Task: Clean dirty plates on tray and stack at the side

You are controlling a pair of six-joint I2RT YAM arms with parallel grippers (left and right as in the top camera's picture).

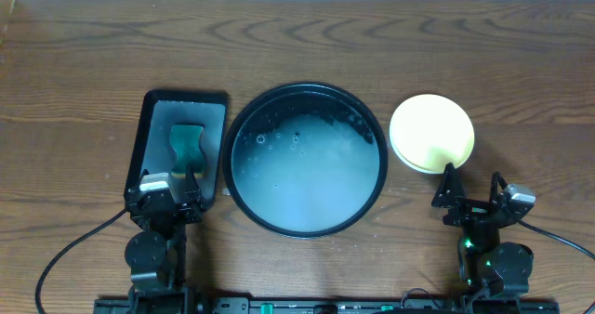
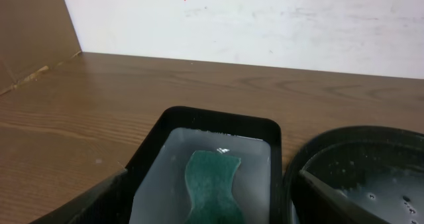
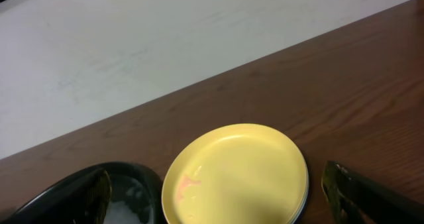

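The plates (image 1: 431, 133) sat stacked, yellow on top, toward the bench's right edge, off the tray (image 1: 307, 189) at mid-bench, which held only soapy water. Stacking looked done, though the top plate bore a pink smear (image 3: 187, 184). The sponge (image 1: 188, 144) lay in the small tray (image 1: 212, 119) toward the left edge, and the left gripper (image 1: 172, 182) and right gripper (image 1: 472, 186) hung wide open, empty, near the front edge, seemingly parked clear.

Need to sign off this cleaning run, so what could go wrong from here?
1. The yellow plate shows a pinkish smear; it may not pass as clean.
2. The round tray seems to hold water; a bump could slosh it onto the table.
3. The right gripper, open, hangs well above the table, clear of that plate, but could knock it if lowered.
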